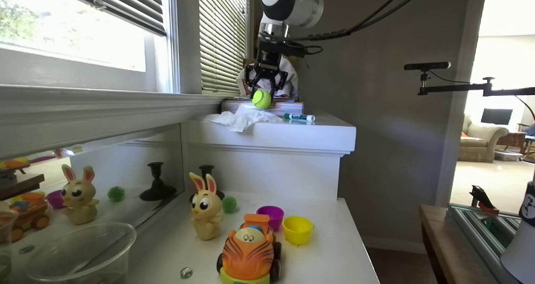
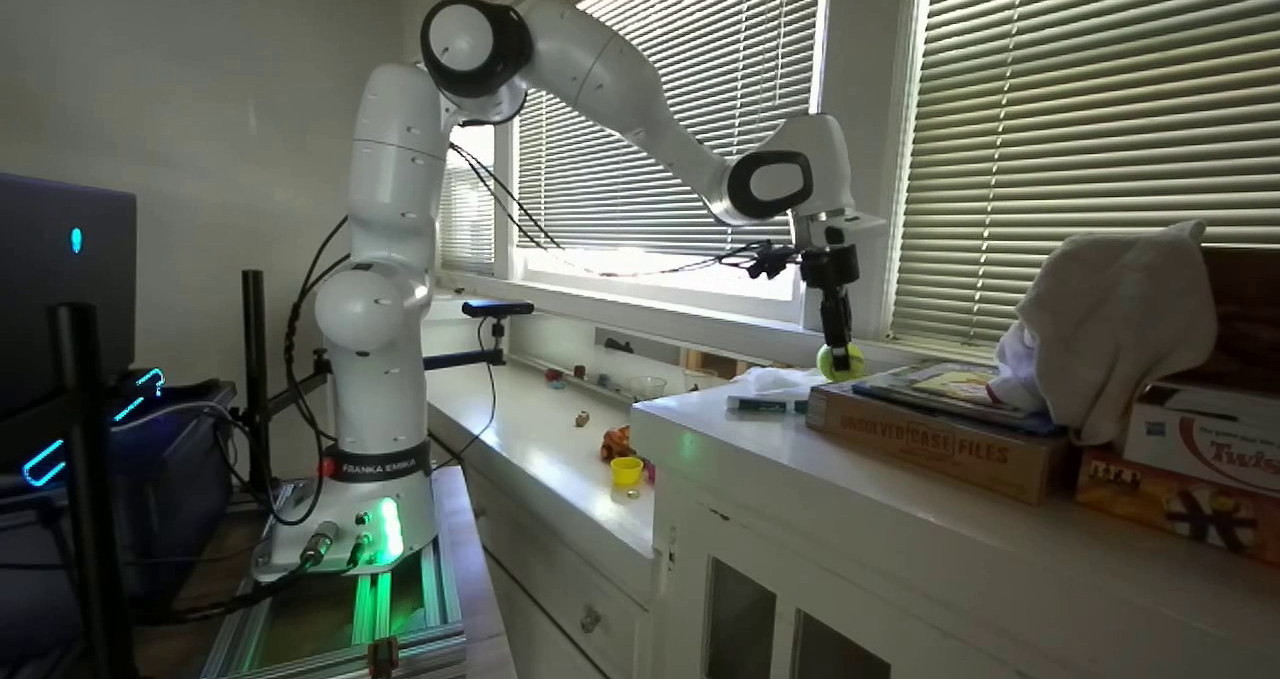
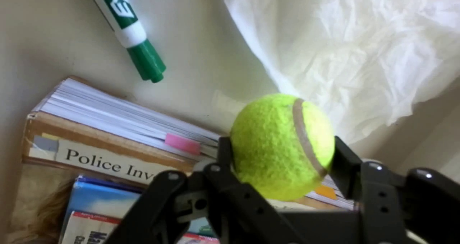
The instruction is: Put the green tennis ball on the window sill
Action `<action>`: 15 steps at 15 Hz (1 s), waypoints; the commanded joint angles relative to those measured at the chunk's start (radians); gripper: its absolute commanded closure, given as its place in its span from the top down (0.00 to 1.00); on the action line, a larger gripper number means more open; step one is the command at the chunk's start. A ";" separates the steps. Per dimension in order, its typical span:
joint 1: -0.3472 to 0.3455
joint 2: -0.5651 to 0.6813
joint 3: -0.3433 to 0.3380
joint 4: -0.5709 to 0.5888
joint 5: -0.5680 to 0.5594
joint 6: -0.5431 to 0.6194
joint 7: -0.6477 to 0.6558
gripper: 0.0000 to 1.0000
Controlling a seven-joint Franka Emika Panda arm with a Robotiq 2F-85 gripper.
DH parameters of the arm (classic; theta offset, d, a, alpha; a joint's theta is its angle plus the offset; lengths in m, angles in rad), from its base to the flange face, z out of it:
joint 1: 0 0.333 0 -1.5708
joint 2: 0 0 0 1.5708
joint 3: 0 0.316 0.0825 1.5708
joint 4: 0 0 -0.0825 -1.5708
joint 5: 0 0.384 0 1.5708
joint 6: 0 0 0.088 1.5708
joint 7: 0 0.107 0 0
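Tho nr box point(image 2: 925, 446) edge, ball point(image 3: 275, 148) aloft

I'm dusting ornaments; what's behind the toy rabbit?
In an exterior view, a black candle holder, its top and base edges showing, and near it a green spiky ball. The toy rabbit covers the holder's middle, though the mirror reflects it.

There is one fuzzy yellow-green tennis ball point(image 1: 261, 99), one spiky green ball point(image 1: 229, 205), one cream toy rabbit point(image 1: 206, 215), one orange toy car point(image 1: 248, 254), one purple cup point(image 1: 276, 222), one yellow cup point(image 1: 297, 230), one green-and-white marker point(image 3: 133, 39).
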 commanded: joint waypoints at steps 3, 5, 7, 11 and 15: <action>0.034 -0.107 0.033 0.016 0.178 -0.127 -0.174 0.42; 0.056 -0.121 0.055 0.012 0.213 -0.111 -0.228 0.42; 0.079 -0.122 0.075 0.014 0.244 -0.108 -0.287 0.42; 0.123 -0.127 0.117 -0.003 0.270 -0.117 -0.391 0.42; 0.162 -0.134 0.153 -0.047 0.242 -0.107 -0.467 0.42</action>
